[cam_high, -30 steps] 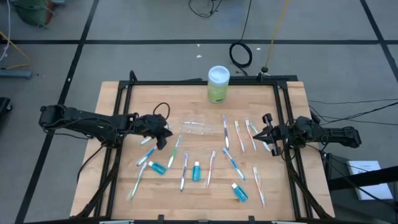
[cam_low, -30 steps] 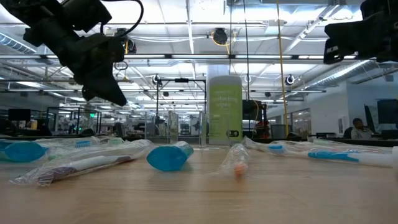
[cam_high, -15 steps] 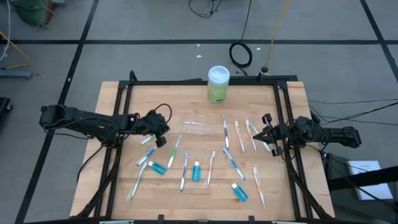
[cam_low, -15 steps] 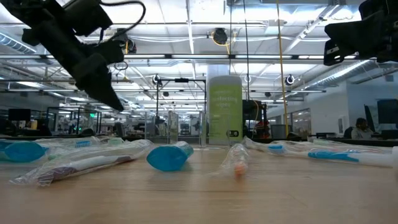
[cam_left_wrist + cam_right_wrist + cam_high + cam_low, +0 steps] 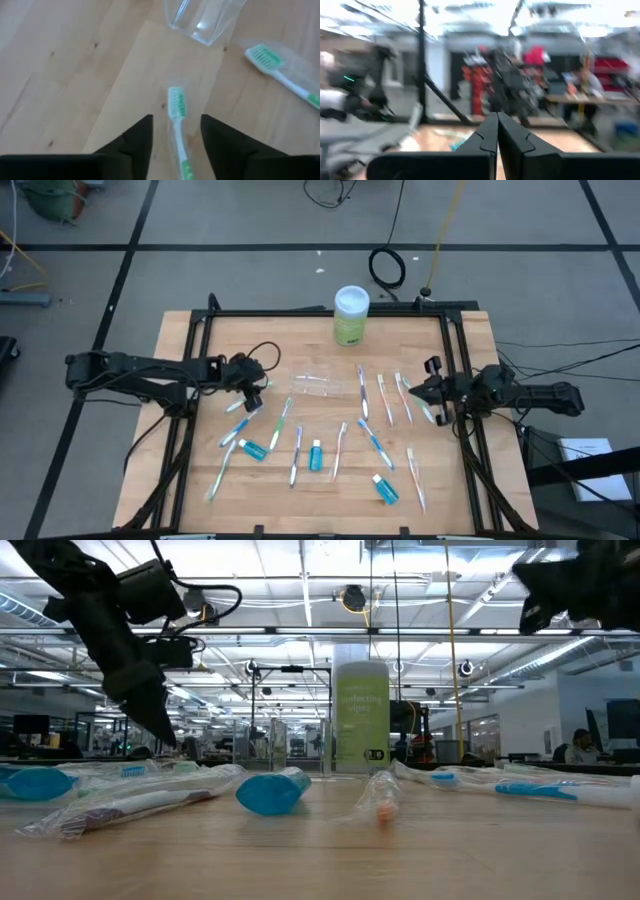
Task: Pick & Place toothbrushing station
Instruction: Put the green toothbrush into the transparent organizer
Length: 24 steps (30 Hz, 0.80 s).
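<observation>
I'm hovering the left gripper [image 5: 176, 131], fingers spread, over a green toothbrush [image 5: 176, 106] beside the toothbrushing station [image 5: 322, 384] mid-table. Next I'm lowering and closing. The right gripper [image 5: 428, 392] is rising, pressed together.

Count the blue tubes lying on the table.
3: one near the left arm's side, one in the middle, and one toward the near right. All sit among the scattered toothbrushes; none looks hidden from above.
</observation>
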### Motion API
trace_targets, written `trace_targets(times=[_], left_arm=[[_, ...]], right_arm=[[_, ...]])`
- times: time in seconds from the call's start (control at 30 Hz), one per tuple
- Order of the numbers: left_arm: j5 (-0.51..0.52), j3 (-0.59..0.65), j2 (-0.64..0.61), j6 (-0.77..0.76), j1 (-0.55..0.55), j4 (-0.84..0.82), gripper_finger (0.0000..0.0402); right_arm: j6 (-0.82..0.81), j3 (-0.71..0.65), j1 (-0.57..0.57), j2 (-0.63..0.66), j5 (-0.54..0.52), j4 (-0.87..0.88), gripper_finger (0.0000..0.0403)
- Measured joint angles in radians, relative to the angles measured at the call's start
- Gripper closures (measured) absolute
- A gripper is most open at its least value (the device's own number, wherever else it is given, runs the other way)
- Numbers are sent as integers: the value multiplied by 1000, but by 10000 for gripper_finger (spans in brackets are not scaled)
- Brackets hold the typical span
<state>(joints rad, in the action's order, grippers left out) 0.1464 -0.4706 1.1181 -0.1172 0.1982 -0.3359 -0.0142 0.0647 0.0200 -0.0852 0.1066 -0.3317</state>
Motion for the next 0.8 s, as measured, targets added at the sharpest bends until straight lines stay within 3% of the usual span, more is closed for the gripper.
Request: trace_targets(times=[0.17,0.4,0.57,0.8], left_arm=[[-38,0,69,-42,11,-5,198],[-27,0,187,-43,11,46,222],[-40,-3,208,-47,10,60,269],[-51,-1,195,-68,11,56,383]], right_arm=[[-18,68,2,-200,-85,-27,403],[-63,205,47,-555,-79,-102,403],[-164,252,113,-761,-78,-107,403],[-267,254,174,-918,-80,-113,403]])
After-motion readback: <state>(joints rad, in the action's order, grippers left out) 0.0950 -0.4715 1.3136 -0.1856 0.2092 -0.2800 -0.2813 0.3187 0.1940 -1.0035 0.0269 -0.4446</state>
